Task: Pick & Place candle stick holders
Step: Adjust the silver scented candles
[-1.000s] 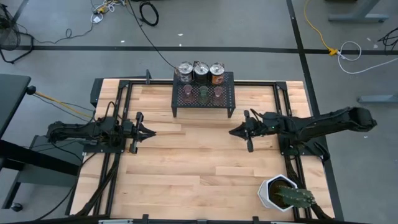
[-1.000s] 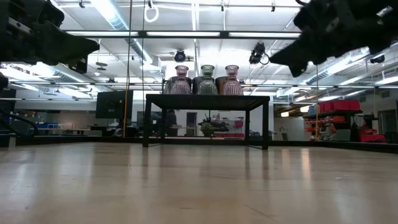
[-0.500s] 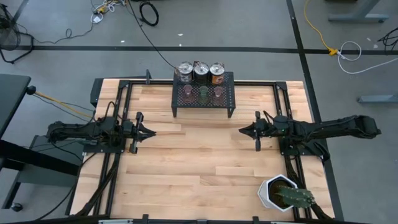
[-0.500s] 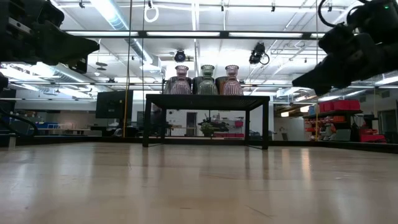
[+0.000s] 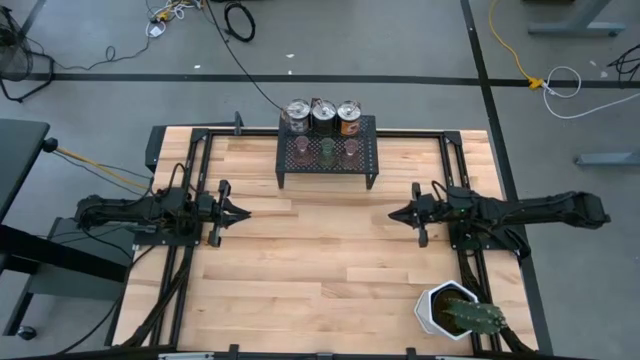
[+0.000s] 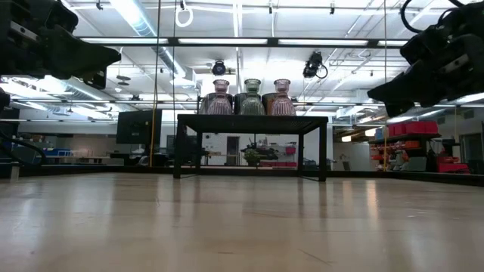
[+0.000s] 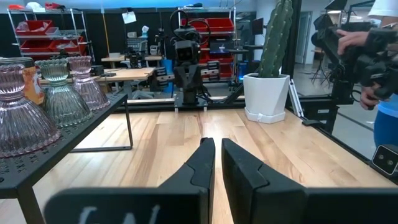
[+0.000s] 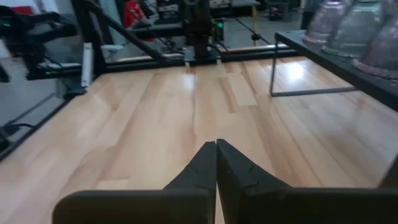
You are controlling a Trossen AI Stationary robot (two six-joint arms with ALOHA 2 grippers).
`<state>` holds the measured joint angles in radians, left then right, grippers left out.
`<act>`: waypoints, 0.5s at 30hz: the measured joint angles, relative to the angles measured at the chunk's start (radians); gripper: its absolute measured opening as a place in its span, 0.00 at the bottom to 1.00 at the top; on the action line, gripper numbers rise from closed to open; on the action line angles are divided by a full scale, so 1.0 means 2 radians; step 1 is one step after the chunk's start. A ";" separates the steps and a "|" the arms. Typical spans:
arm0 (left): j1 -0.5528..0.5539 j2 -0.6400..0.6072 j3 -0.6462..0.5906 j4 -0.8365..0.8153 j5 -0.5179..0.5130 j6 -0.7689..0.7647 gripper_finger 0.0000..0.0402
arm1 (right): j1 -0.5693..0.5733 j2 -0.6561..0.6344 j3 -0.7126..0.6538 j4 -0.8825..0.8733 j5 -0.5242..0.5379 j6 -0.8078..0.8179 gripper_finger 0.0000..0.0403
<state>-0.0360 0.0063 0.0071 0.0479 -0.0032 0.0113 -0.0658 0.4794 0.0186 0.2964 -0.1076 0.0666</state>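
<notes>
Three small tinted-glass holders, pink [image 5: 303, 148], olive-green [image 5: 327, 148] and pink [image 5: 350, 148], stand upright on top of the black mesh rack [image 5: 365, 160]. Three silvery cans stand in a row on the rack's far edge. The low view shows the glass holders [image 6: 252, 97] on the rack top. My left gripper [image 5: 244, 212] is shut and empty above the table's left half, pointing right; it also shows in the left wrist view [image 7: 217, 142]. My right gripper [image 5: 392, 214] is shut and empty above the right half, pointing left; it also shows in the right wrist view [image 8: 216, 143].
A white hexagonal pot with a cactus [image 5: 455, 312] stands at the table's near right corner. The rack stands on thin legs at the far middle. Bare wooden tabletop [image 5: 320, 250] lies between the two grippers. A person's hands [image 7: 367, 43] show beyond the table.
My right gripper has drawn back toward the table's right edge and come down a little, staying shut. The holders and the rack have not moved.
</notes>
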 joint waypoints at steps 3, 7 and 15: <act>0.000 0.000 0.000 0.000 0.000 0.000 0.09 | 0.000 -0.015 -0.001 -0.008 -0.012 0.000 0.02; 0.000 0.000 0.000 0.000 0.000 0.000 0.09 | 0.000 -0.031 -0.001 -0.014 -0.012 -0.004 0.02; 0.000 0.000 0.000 0.000 0.000 0.000 0.09 | 0.007 -0.081 -0.001 -0.051 -0.012 -0.013 0.02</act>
<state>-0.0358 0.0062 0.0071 0.0479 -0.0029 0.0112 -0.0527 0.3174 0.0158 0.1934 -0.1322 0.0406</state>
